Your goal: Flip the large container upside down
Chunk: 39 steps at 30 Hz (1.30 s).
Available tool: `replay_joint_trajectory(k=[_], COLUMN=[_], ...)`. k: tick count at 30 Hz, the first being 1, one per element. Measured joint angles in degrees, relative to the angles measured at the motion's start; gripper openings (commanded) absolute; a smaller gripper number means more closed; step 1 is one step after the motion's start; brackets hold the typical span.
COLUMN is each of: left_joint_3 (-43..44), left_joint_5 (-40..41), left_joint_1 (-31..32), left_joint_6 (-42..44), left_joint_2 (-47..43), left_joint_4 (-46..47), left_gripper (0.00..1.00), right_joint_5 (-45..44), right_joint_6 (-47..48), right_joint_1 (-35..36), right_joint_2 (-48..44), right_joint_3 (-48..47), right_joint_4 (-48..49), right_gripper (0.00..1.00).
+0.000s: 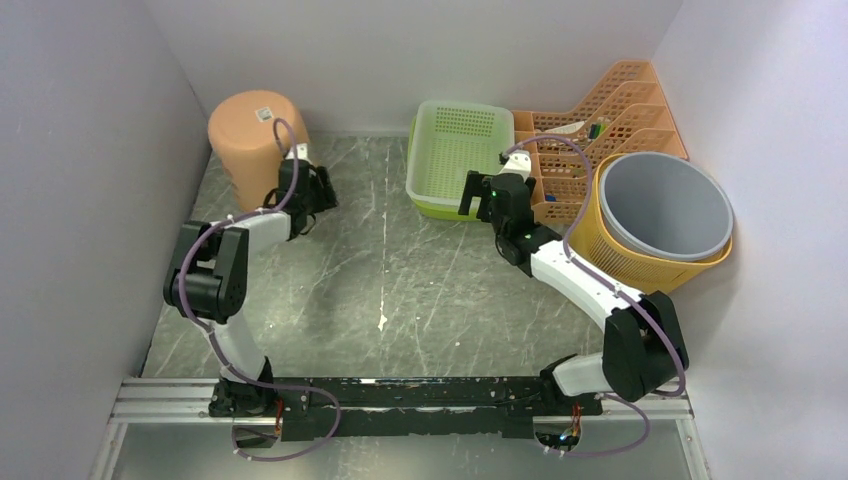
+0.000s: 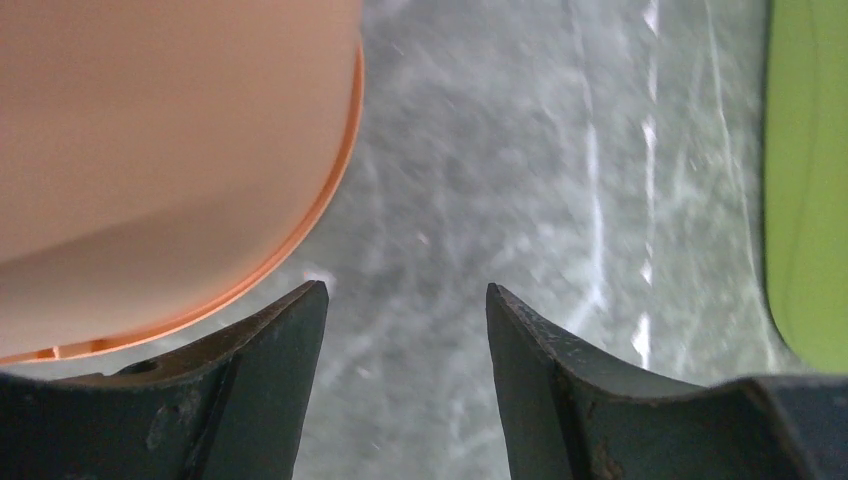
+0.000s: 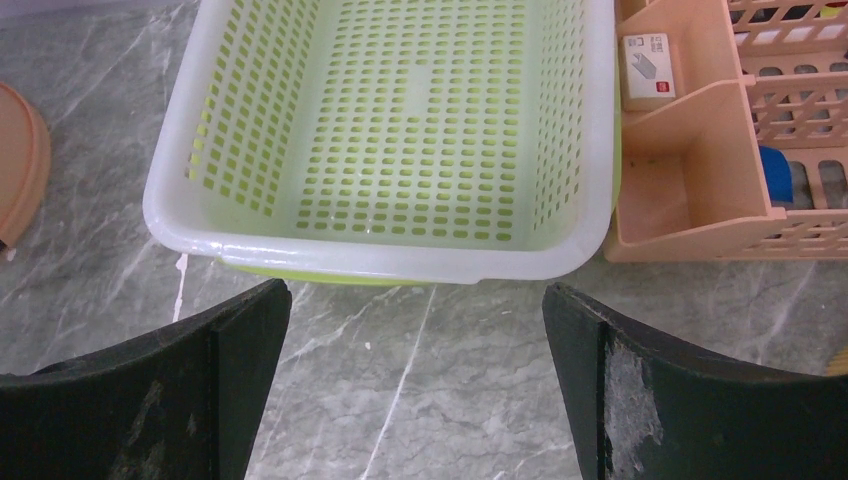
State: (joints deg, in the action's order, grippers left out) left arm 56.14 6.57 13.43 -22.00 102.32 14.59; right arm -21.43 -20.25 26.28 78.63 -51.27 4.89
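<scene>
The large container (image 1: pixel 255 135) is a peach plastic bin at the back left. It stands with its flat base up, a white label on top, and its rim on the table. In the left wrist view its wall (image 2: pixel 150 150) fills the upper left. My left gripper (image 1: pixel 318 190) is just right of the bin, open and empty; its tips (image 2: pixel 405 290) are apart over bare table. My right gripper (image 1: pixel 475 198) is open and empty just in front of the green basket (image 1: pixel 460 150), its tips (image 3: pixel 415 290) wide apart.
The green basket rim (image 3: pixel 400 262) lies close ahead of the right gripper. An orange file organiser (image 1: pixel 600 110) stands behind it at the back right (image 3: pixel 690 190). An orange mesh basket (image 1: pixel 620 255) holding a grey bucket (image 1: pixel 665 205) stands at the right wall.
</scene>
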Motion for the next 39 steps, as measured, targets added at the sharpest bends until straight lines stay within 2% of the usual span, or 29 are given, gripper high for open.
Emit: replay_joint_trajectory(k=[6, 12, 25, 39], left_joint_3=[8.9, 17.4, 17.5, 19.1], left_joint_5=[-2.8, -3.5, 2.3, 2.4], left_joint_1=[-8.4, -10.8, -13.8, -14.7], left_joint_6=[2.1, 5.3, 5.5, 5.9], left_joint_2=[5.0, 11.2, 12.3, 13.3], left_joint_4=[-0.4, -2.4, -5.5, -7.4], left_gripper=[0.71, 0.71, 0.72, 0.79], right_joint_5=[0.4, 0.4, 0.5, 1.1], right_joint_6=[-0.1, 0.0, 1.7, 2.1], right_joint_1=[0.0, 0.0, 0.0, 0.0], right_joint_2=[-1.4, -1.6, -0.5, 1.0], right_joint_3=[0.9, 0.9, 1.2, 1.2], right_joint_4=[-0.5, -1.8, -3.1, -3.3], right_gripper=[1.0, 1.0, 1.0, 1.0])
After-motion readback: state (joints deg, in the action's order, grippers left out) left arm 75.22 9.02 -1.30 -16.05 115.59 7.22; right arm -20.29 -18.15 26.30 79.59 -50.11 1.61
